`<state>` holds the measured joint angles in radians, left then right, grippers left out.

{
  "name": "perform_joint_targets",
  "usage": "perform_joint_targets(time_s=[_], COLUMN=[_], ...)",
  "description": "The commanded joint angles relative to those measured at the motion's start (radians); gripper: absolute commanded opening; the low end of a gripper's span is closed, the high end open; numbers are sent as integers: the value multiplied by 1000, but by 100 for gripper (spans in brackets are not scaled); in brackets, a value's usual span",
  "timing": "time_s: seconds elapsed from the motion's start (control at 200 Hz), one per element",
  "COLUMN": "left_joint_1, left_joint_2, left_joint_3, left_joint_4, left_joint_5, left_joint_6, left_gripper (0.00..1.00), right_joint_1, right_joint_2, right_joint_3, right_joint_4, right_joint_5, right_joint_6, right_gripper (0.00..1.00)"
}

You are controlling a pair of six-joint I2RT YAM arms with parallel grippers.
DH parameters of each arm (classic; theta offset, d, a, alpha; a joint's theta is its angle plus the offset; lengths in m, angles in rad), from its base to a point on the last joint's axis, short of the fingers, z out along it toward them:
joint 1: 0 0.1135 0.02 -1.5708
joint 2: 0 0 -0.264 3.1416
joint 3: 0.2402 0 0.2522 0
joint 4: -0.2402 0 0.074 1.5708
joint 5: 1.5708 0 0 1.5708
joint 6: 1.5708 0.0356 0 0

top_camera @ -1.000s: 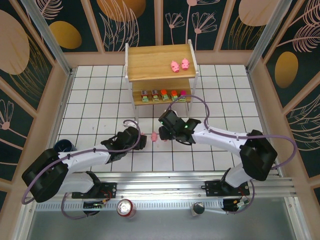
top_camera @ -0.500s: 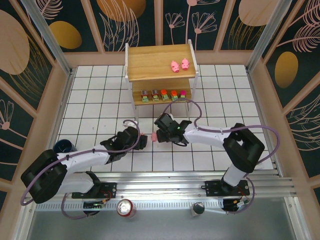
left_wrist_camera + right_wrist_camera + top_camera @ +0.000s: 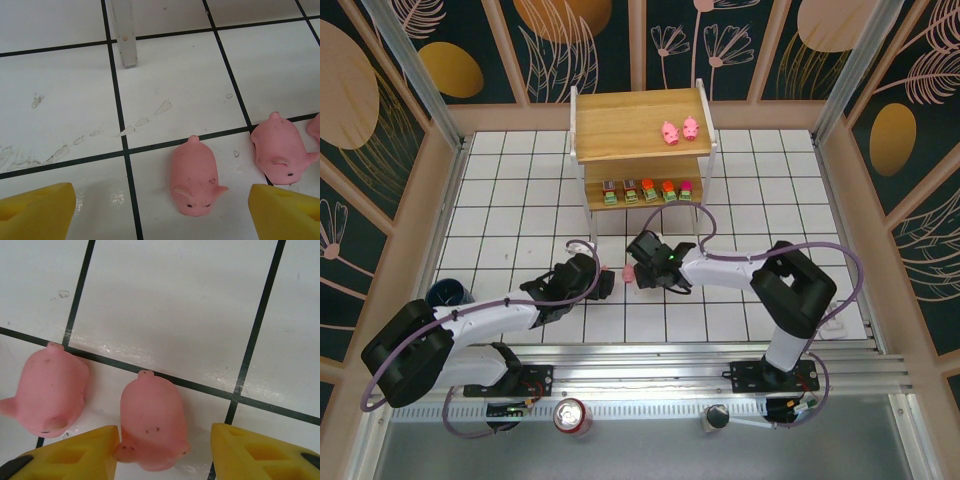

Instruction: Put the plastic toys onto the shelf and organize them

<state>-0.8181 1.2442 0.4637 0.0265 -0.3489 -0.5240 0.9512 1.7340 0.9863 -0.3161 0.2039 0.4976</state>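
**Item 1.** Small two-tier shelf of light wooden boards on thin white legs (image 3: 620,125). It stands at the far middle of the white tiled table (image 3: 510,200).

**Item 2.** Two tiny pink plastic pig figures (image 3: 669,132). They lie side by side at the right end of the shelf's top board.

**Item 3.** Five tiny blocky plastic pieces with green bases (image 3: 649,189). They sit in one row on the lower board, with grey tops at the left, orange in the middle and magenta at the right.

**Item 4.** Loose pink pigs (image 3: 192,177). These lie on the table in front of the shelf, between my two claws.
- My left wrist view shows one pig flat on a tile.
- A second lies just beside it to the right, across a dark grout line.
- The edge of a third shows at the frame's right border.
- One white shelf leg (image 3: 125,35) stands well beyond them.

**Item 5.** My left claw (image 3: 160,215). The yellow fingers are wide apart and grip nothing. The near end of the first loose pig lies in the gap, closer to the right finger.

**Item 6.** My right claw (image 3: 165,452). The fingers are apart and low over the table.
- The straddled pig (image 3: 152,425) lies between them.
- The left fingertip (image 3: 95,447) touches its side, and the other fingertip stands clear of it.
- The neighbouring pig (image 3: 50,390) lies just outside the left finger.

**Item 7.** Dark blue mug (image 3: 448,292), at the table's left edge beside my left arm.

**Item 8.** Red soda can (image 3: 571,417), on the metal strip by my bases.
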Motion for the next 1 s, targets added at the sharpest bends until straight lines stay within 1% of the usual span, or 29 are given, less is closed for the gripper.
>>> perform_joint_targets(time_s=[0.0, 0.4, 0.52, 0.881, 0.996], left_joint_1=[5, 6, 5, 6, 6], left_joint_2=[-15, -14, -13, -14, -12], left_joint_3=[-10, -9, -8, -10, -8], left_joint_4=[20, 20, 21, 21, 21], left_joint_5=[-17, -20, -21, -24, -22], left_joint_6=[12, 12, 12, 12, 12], left_gripper=[90, 90, 90, 90, 90], right_joint_1=[8, 9, 9, 10, 9], right_joint_2=[22, 46, 55, 63, 60], right_joint_3=[24, 54, 62, 60, 60], right_joint_4=[5, 0, -9, -29, -29], right_joint_5=[20, 28, 33, 46, 49], right_joint_6=[-20, -41, -48, -61, -59], right_gripper=[50, 48, 45, 43, 40])
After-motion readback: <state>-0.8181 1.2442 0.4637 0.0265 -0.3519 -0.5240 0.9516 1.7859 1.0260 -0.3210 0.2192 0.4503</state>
